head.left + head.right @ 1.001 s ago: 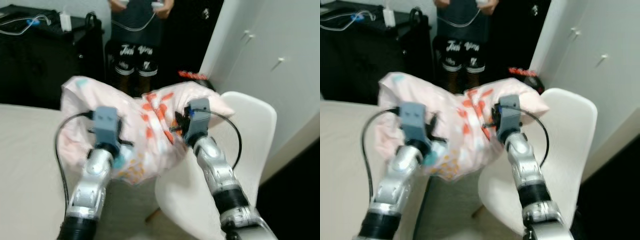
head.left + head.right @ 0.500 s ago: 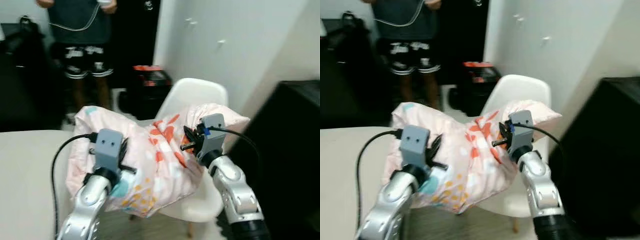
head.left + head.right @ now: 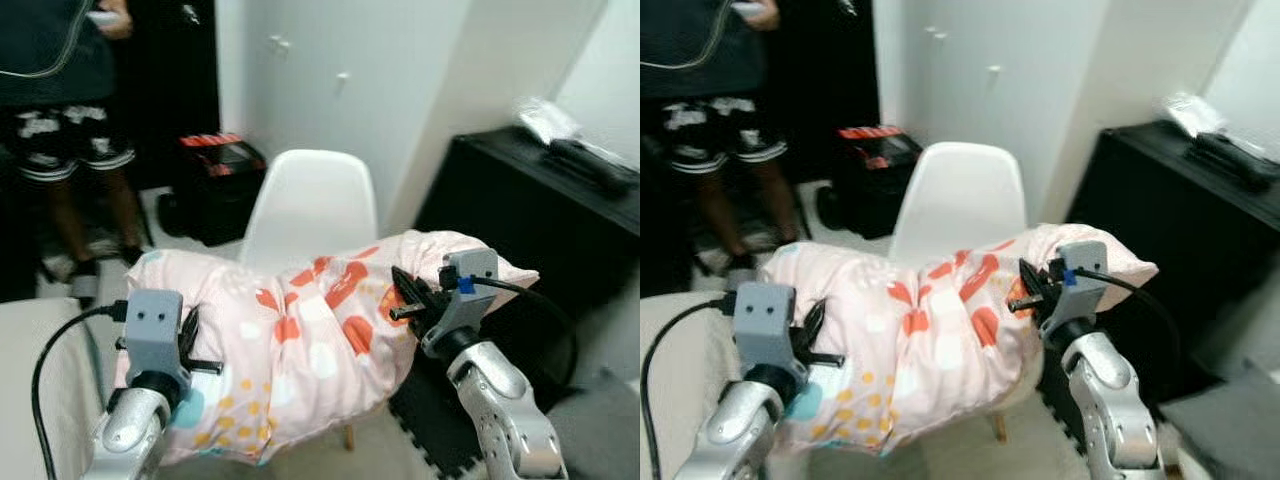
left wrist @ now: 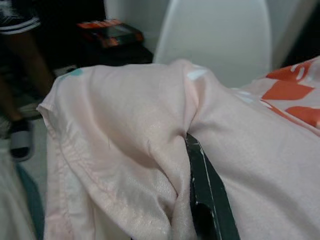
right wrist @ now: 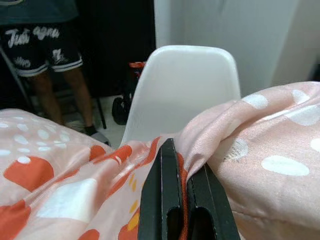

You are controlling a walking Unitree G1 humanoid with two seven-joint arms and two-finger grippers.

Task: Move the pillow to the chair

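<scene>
You are carrying the pillow [image 3: 310, 350] in the air, right in front of the white chair [image 3: 308, 205]. Your left gripper [image 3: 190, 345] pinches one end, with cloth bunched around its fingers. Your right gripper [image 3: 408, 300] is squeezed tight on a fold at the other end. Next, I think you should step closer, lower the pillow onto the seat, then let go.

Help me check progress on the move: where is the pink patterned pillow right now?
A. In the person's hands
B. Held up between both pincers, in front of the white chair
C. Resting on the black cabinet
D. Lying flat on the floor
B: the pink patterned pillow hangs pinched by the left pincer and the right pincer, with the white moulded plastic chair just behind it.
</scene>
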